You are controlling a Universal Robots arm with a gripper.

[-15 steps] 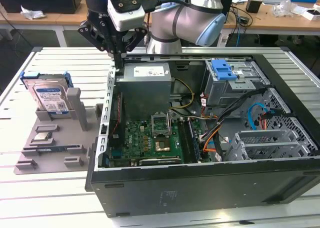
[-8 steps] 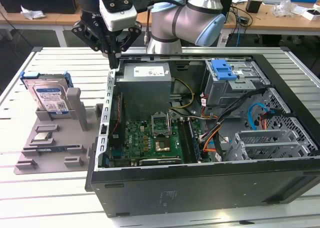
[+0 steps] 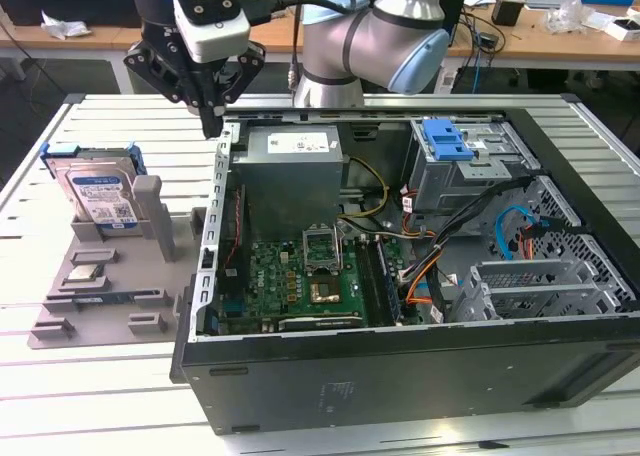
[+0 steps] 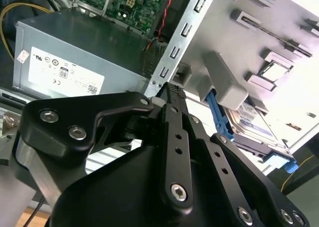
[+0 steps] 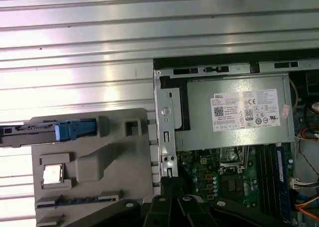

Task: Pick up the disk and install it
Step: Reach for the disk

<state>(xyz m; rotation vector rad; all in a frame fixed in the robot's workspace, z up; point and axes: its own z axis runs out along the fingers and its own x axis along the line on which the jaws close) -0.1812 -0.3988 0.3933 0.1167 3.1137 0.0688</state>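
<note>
In the exterior view, the disk (image 3: 100, 191) stood propped in the grey holder (image 3: 140, 266), toward the bench (image 3: 90, 406) edge at the exterior view's left, not yet picked up. My end effector (image 3: 211, 128) hung over the corner of the open computer case (image 3: 400, 376) by the power supply (image 3: 290, 171). Its fingers were pressed together on nothing.

In the second wrist view, the closed end effector (image 4: 169, 90) pointed beside the case wall, with the disk (image 4: 254, 122) apart from it.

In the first wrist view, the disk (image 5: 35, 136) sat edge-on in the holder (image 5: 99, 162). I judged that both pick-up and installation remained.
</note>
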